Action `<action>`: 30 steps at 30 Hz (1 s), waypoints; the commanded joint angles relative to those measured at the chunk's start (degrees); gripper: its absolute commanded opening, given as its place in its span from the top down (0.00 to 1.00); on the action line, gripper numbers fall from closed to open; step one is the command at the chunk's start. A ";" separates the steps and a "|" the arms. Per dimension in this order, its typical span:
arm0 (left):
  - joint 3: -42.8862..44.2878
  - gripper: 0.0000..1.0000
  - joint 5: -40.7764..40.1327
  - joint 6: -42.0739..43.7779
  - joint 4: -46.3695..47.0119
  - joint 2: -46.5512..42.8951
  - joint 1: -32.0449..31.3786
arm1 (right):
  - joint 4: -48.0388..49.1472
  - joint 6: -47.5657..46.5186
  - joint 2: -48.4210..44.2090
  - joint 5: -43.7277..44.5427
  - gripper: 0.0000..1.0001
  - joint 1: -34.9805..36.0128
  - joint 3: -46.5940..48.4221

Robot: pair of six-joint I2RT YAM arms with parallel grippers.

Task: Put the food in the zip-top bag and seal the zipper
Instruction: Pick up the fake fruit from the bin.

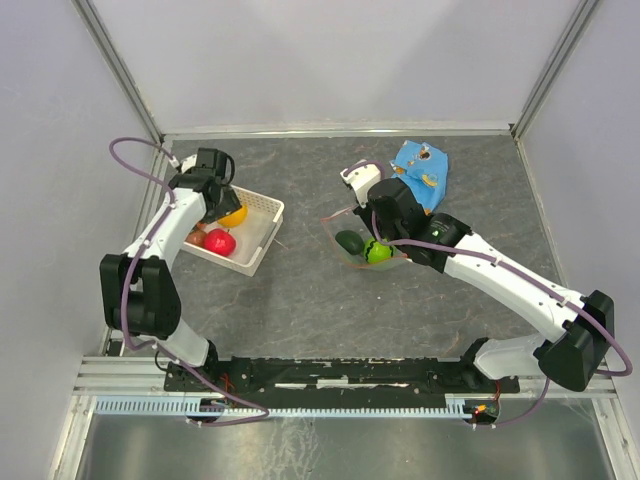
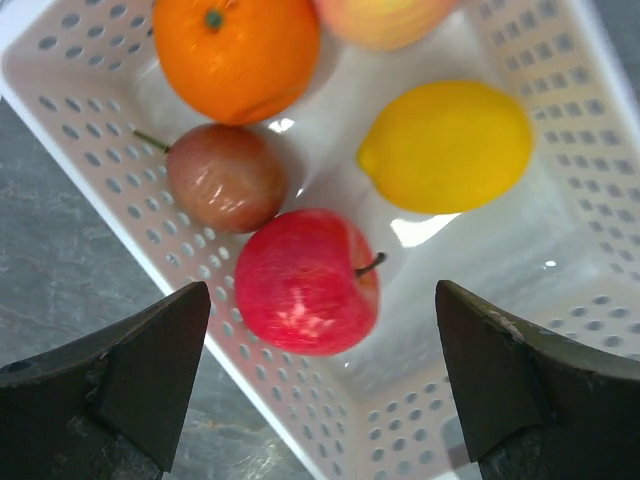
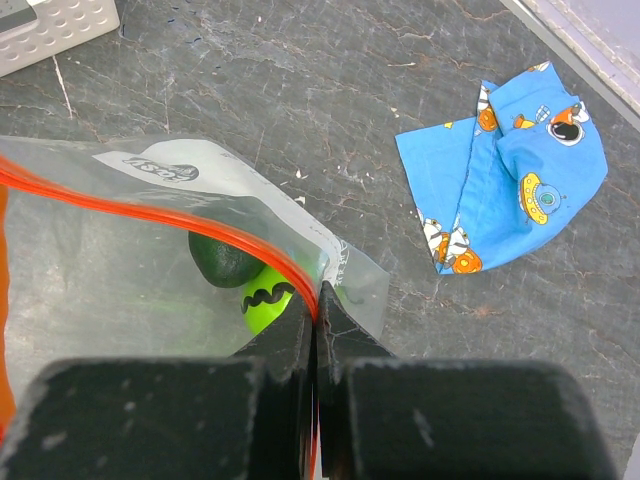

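The clear zip-top bag (image 3: 100,290) lies on the table with its red-orange zipper (image 3: 150,207) curving open. Inside it are a green fruit with a dark zigzag (image 3: 265,300) and a dark green fruit (image 3: 225,255). My right gripper (image 3: 318,312) is shut on the zipper's end. My left gripper (image 2: 320,380) is open and empty above the white basket (image 2: 330,420). The basket holds a red apple (image 2: 305,282), an orange (image 2: 235,50), a yellow lemon (image 2: 445,147), a brown-red fruit (image 2: 225,177) and a peach-coloured one (image 2: 380,15). The apple lies just ahead of the open jaws.
A blue printed cloth (image 1: 422,170) lies at the back right, beyond the bag (image 1: 355,245). The basket (image 1: 262,235) sits at the left under my left gripper (image 1: 222,205). Metal frame posts and grey walls enclose the dark table.
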 commanded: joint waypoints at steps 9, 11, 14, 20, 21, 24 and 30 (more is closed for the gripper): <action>-4.56 0.01 8.57 5.87 2.34 3.65 4.74 | 1.81 0.38 -1.29 -0.55 0.97 -0.18 1.82; -4.56 0.01 9.76 6.27 2.70 4.67 4.78 | 1.86 0.34 -1.18 -0.56 0.97 -0.23 1.85; -4.68 0.01 11.66 6.46 2.89 6.10 4.78 | 1.86 0.33 -0.99 -0.73 0.97 -0.23 2.01; -6.01 0.01 13.84 6.57 3.65 7.95 4.77 | 1.87 0.33 -0.81 -0.65 0.97 -0.23 2.02; -6.31 0.01 14.30 6.57 3.88 8.07 4.78 | 1.86 0.40 -0.68 -0.60 0.97 -0.23 1.98; -7.05 0.01 15.17 6.34 4.66 8.11 4.81 | 1.82 0.42 -0.52 -0.56 0.97 -0.23 2.03; -8.49 0.08 16.31 5.87 6.43 7.83 4.77 | 1.80 0.65 -0.33 -0.81 0.97 -0.23 2.14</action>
